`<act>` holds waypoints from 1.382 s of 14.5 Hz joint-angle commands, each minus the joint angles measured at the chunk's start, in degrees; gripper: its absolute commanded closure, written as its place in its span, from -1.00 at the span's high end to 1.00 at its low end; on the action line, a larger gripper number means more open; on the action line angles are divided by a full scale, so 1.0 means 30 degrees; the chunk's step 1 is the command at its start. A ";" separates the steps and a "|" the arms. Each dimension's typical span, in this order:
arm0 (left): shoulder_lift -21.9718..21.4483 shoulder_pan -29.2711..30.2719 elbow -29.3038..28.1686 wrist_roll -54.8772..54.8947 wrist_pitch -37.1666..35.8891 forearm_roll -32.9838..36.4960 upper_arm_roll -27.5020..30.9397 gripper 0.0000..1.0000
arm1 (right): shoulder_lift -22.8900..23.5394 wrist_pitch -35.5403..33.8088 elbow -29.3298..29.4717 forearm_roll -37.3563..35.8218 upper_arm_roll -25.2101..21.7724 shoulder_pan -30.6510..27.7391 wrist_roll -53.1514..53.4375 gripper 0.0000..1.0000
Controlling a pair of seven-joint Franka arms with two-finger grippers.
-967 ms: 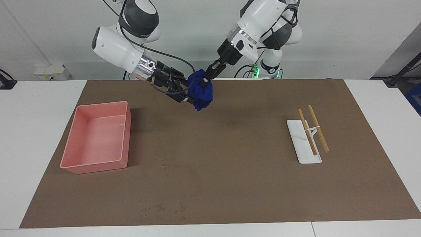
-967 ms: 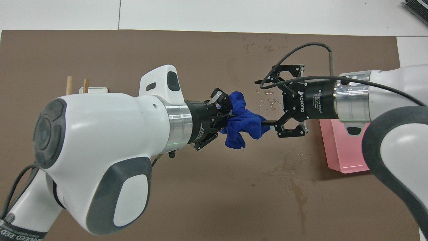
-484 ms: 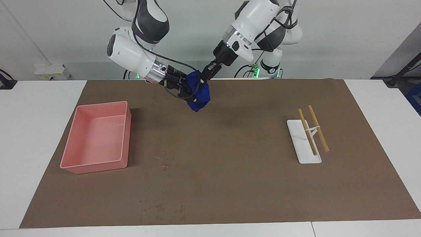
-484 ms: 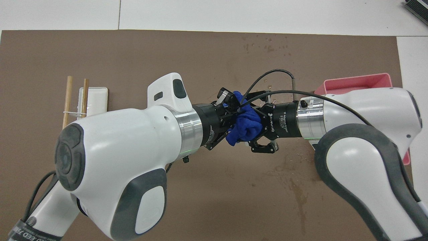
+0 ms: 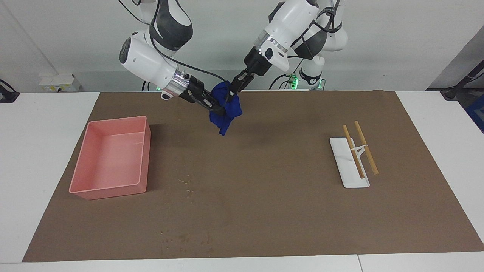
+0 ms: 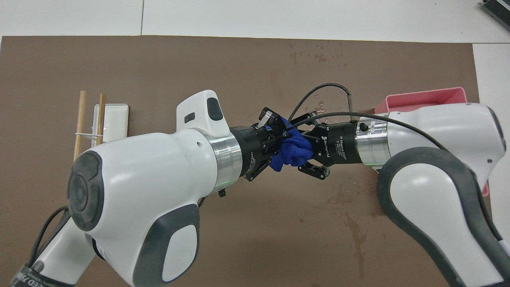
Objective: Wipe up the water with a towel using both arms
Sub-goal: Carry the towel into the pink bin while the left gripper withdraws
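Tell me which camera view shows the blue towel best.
The facing view: the towel hangs in the air, visible down to its drooping tip, between the left gripper and right gripper. The overhead view shows only a bunched patch between both wrists.

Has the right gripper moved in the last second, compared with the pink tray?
Yes. The right gripper went away from the pink tray, toward the left arm's end, and now meets the towel.

Open mat (image 5: 264, 196) separates pink tray (image 5: 109, 156) from chopstick rest (image 5: 348, 162).
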 commanded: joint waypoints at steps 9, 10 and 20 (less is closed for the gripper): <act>-0.0921 0.2135 -0.0411 0.5338 -0.4197 0.2463 0.0480 1.00 | 0.0181 -0.5523 0.1718 -1.2810 -0.0042 -0.5868 -2.2802 -1.00; -0.0951 0.2691 -0.0411 0.6627 -0.4728 0.3630 0.0451 1.00 | 0.0154 -0.4387 0.1459 -1.4133 -0.0071 -0.5868 -2.4009 -1.00; -0.0280 0.7614 0.2364 2.0864 -1.1754 1.0199 0.0509 1.00 | 0.1293 -0.0779 0.0549 -1.4761 0.0162 -0.5694 -2.3123 -1.00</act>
